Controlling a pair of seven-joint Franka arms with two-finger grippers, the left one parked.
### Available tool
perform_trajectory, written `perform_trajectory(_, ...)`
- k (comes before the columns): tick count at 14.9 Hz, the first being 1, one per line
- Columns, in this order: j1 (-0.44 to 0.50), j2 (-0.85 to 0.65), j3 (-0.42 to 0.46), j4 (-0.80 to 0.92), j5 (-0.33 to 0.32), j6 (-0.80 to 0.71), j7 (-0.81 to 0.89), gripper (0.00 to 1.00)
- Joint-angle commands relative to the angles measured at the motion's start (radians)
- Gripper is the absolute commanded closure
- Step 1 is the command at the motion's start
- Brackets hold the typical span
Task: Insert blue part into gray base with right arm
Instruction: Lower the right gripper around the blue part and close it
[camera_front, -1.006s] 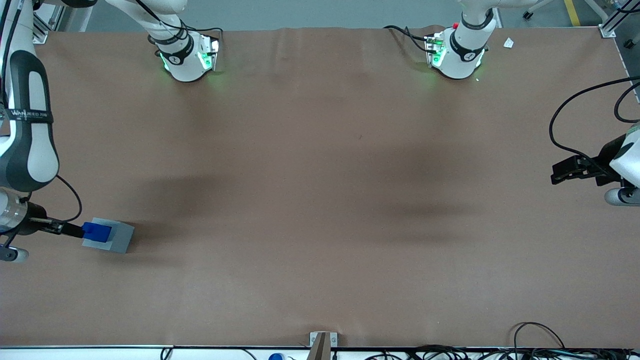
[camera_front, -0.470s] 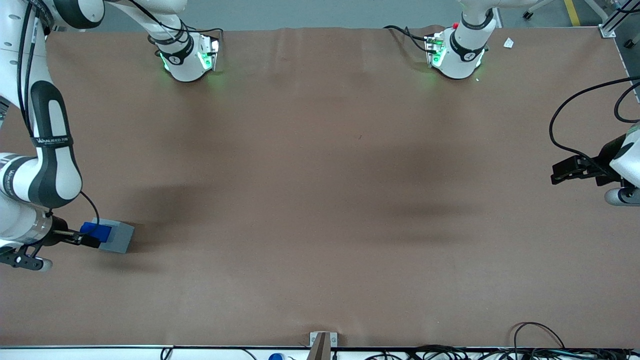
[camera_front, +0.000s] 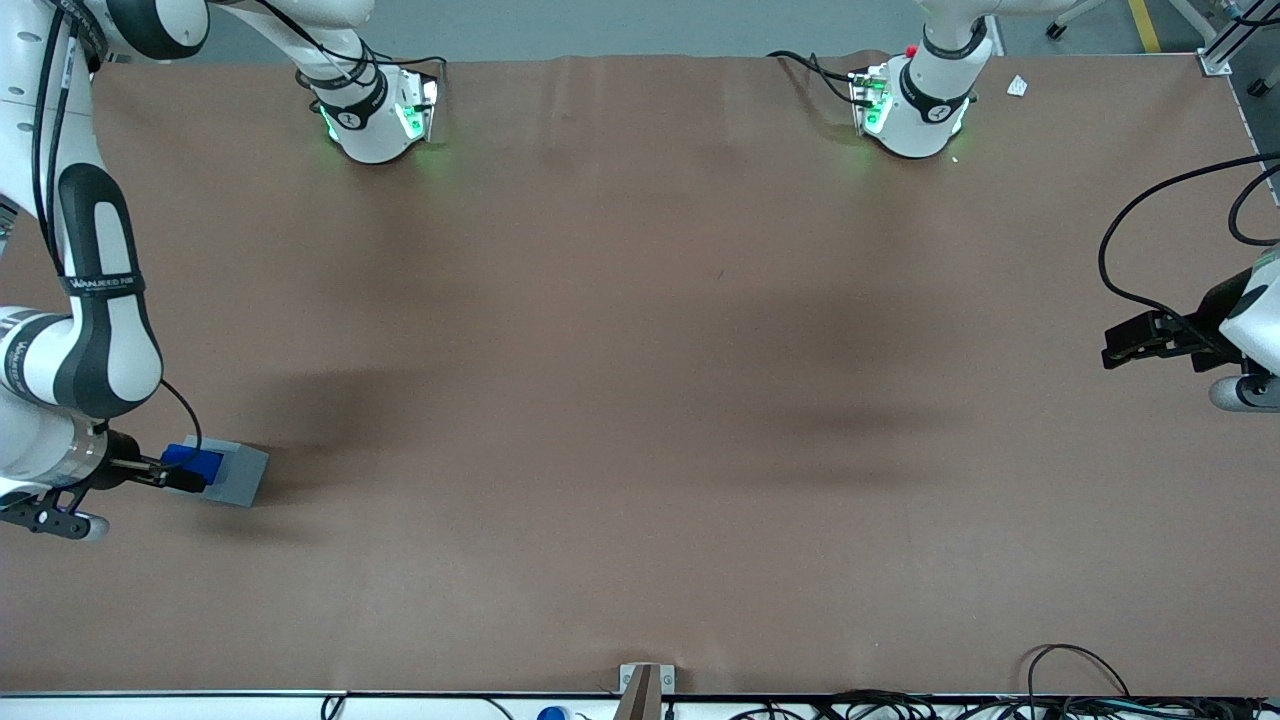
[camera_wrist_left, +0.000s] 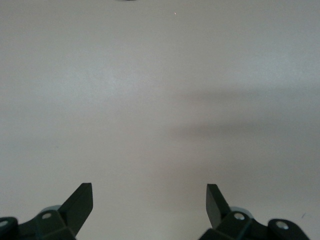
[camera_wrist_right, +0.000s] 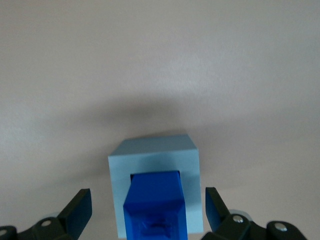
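The gray base (camera_front: 238, 478) sits on the brown table near the working arm's end. The blue part (camera_front: 195, 462) stands in the base's top recess. In the right wrist view the blue part (camera_wrist_right: 155, 205) rises out of the square recess of the gray base (camera_wrist_right: 152, 155). My right gripper (camera_front: 180, 474) is at the base, on the side toward the working arm's end. In the right wrist view the gripper (camera_wrist_right: 147, 200) is open, its black fingertips (camera_wrist_right: 80, 205) spread wide on either side of the blue part and not touching it.
Both arm bases (camera_front: 375, 115) stand at the table's edge farthest from the front camera. Cables (camera_front: 1130, 290) hang near the parked arm's end. A small metal bracket (camera_front: 645, 680) sits at the table's near edge.
The right arm's elbow and forearm swung farther into the front view and the wrist shifted over the base. The blue part stayed at the gray base.
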Motion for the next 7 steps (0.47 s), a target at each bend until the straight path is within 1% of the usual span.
perform_trajectory(1, -0.012, -0.002, 0.014, 0.008, 0.01, -0.019, -0.001, 0.0)
perform_trajectory(4, -0.003, -0.003, 0.012, 0.005, -0.002, -0.033, -0.001, 0.0)
perform_trajectory(7, -0.004, -0.003, 0.012, 0.003, -0.005, -0.033, -0.004, 0.11)
